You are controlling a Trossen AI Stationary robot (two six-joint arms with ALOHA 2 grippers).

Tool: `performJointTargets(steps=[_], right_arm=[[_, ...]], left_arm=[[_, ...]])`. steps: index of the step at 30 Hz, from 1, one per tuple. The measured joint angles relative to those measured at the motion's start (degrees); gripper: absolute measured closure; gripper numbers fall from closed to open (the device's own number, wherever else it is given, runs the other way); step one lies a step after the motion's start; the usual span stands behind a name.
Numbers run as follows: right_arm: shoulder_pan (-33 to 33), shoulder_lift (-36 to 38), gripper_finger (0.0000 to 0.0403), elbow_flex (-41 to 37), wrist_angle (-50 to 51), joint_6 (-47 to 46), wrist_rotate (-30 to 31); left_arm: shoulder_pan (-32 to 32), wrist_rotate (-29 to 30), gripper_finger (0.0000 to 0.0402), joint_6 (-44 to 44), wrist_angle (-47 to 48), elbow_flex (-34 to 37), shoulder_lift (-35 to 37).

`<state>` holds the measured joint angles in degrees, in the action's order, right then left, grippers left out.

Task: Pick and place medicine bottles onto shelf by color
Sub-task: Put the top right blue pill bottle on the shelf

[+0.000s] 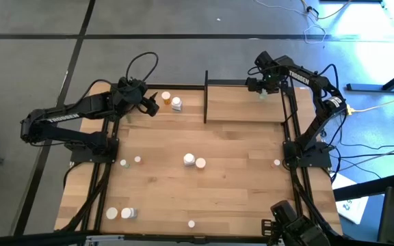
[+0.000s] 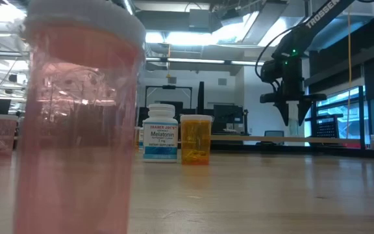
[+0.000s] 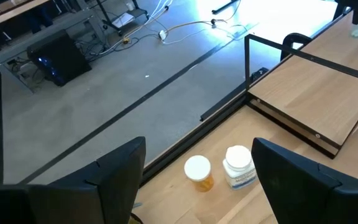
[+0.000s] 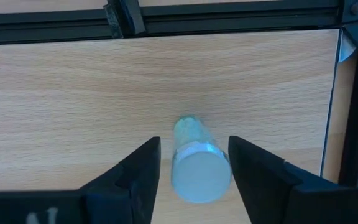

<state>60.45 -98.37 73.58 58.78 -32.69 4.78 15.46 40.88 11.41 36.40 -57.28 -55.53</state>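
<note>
Wooden planks make up the table (image 1: 204, 198), the largest thing we see, with both dark arms reaching over its far edge. On that far side sits the shelf (image 1: 245, 102), a lighter board edged by thin black posts.

We find the right gripper (image 4: 194, 163) above the shelf's right end, its fingers apart on either side of a pale green bottle (image 4: 195, 163) with a white cap. The bottle stands on the shelf board, and narrow gaps show between it and each finger, so we do not see it clamped. In the high view the same bottle (image 1: 262, 96) sits just under that gripper.

Our left gripper (image 3: 194, 171) hangs over the table's far left corner with its fingers wide apart and nothing between them. Just ahead of it stand an orange bottle (image 1: 165, 98) and a white bottle (image 1: 176, 104), side by side near the shelf's left post.

Mid-table we see another white bottle and another orange one side by side. More bottles (image 1: 120, 213) stand at the near left corner, and single tiny ones dot the left, right and near parts of the table.
</note>
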Motion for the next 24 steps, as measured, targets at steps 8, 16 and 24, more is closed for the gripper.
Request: performJointTargets(steps=[8,16,24], right_arm=[[0.1,0.3,0.0210,0.0,0.1,0.0,-1.0],[0.2,3.9,0.0210,0.1,0.2,0.1,-1.4],[0.1,8.7,0.0210,0.1,0.2,0.1,-1.4]], left_arm=[[0.0,0.0,0.0113,0.0,0.0,0.0,0.0],[0.0,-0.1,0.0113,0.0,0.0,0.0,0.0],[0.0,-0.1,0.0113,0.0,0.0,0.0,0.0]])
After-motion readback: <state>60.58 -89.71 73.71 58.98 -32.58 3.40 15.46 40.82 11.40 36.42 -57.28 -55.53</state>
